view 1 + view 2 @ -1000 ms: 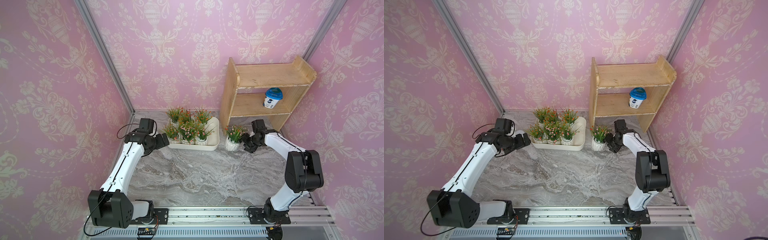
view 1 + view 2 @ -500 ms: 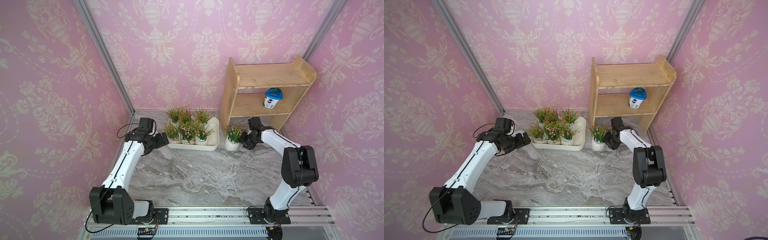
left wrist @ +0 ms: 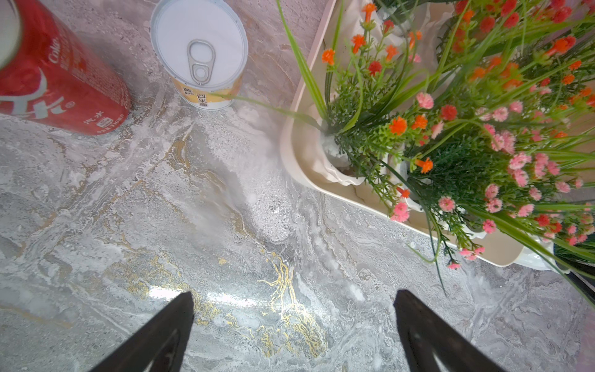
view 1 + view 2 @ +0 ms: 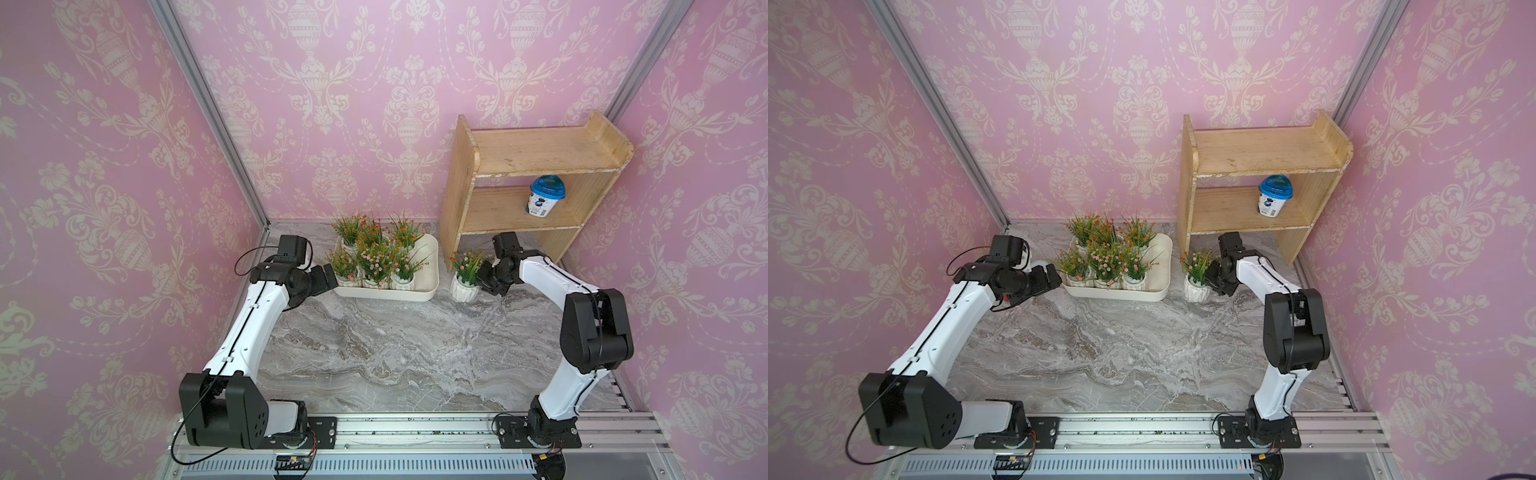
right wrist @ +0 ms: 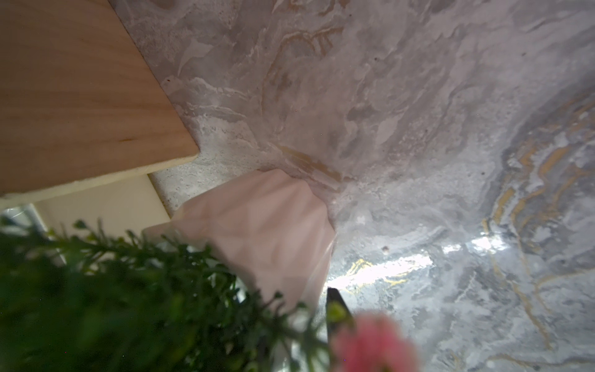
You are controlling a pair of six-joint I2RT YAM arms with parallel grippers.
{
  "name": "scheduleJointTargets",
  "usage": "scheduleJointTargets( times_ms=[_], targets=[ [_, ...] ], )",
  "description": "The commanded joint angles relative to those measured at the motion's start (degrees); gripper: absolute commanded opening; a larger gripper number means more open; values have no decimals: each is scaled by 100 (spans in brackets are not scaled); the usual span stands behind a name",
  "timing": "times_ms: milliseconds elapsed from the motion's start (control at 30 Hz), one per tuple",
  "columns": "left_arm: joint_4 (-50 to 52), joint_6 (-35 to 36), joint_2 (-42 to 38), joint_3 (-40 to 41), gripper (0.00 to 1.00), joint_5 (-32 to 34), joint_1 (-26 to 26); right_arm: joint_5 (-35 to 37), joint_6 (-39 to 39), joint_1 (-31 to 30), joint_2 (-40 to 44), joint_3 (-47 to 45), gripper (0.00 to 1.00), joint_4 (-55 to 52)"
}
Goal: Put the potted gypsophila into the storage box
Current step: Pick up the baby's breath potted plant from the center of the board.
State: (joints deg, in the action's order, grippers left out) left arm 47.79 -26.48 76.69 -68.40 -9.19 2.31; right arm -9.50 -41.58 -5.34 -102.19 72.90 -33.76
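Right gripper (image 4: pixel 484 279) (image 4: pixel 1214 275): right of centre in both top views, pressed into the foliage on the right side of the potted gypsophila (image 4: pixel 464 289) (image 4: pixel 1197 289). The right wrist view shows one dark finger (image 5: pixel 335 306) beside the pale faceted pot (image 5: pixel 267 232). Blurred leaves and a pink bloom hide the rest, so I cannot tell whether the claw has clamped on the plant.

Potted gypsophila: upright on the marble tabletop (image 4: pixel 374 353), outside the storage box (image 4: pixel 386 294) (image 4: pixel 1121 296). It sits just right of the box's right end and near the foot of the wooden shelf (image 4: pixel 540 153).

Storage box: at centre frame near the back wall, holding several other potted plants (image 4: pixel 374 266) with orange and pink blooms, crowded towards its left side.

Left gripper (image 4: pixel 330 276) (image 4: pixel 1054 276) (image 3: pixel 293 296): just off the box's left end. In the left wrist view its fingers (image 3: pixel 174 319) are spread wide, with only bare marble between them.

Farther out:
- A blue-lidded cup (image 4: pixel 546 201) stands on the shelf's middle board, upper right of frame.
- In the left wrist view a red can (image 3: pixel 58 80) and a pull-tab tin (image 3: pixel 199 54) stand on the marble at upper left, apart from the box.
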Motion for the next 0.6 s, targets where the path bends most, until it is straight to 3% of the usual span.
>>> scheduleJointTargets(
  times_ms=[0,567],
  targets=[
    [-11,-6,39,-4,99,-171,-65,237,106,-2,-55,85,26,-250],
    [-50,-59,-4,36,99,-218,-66,265,177,-9,63,73,14,-332]
  ],
)
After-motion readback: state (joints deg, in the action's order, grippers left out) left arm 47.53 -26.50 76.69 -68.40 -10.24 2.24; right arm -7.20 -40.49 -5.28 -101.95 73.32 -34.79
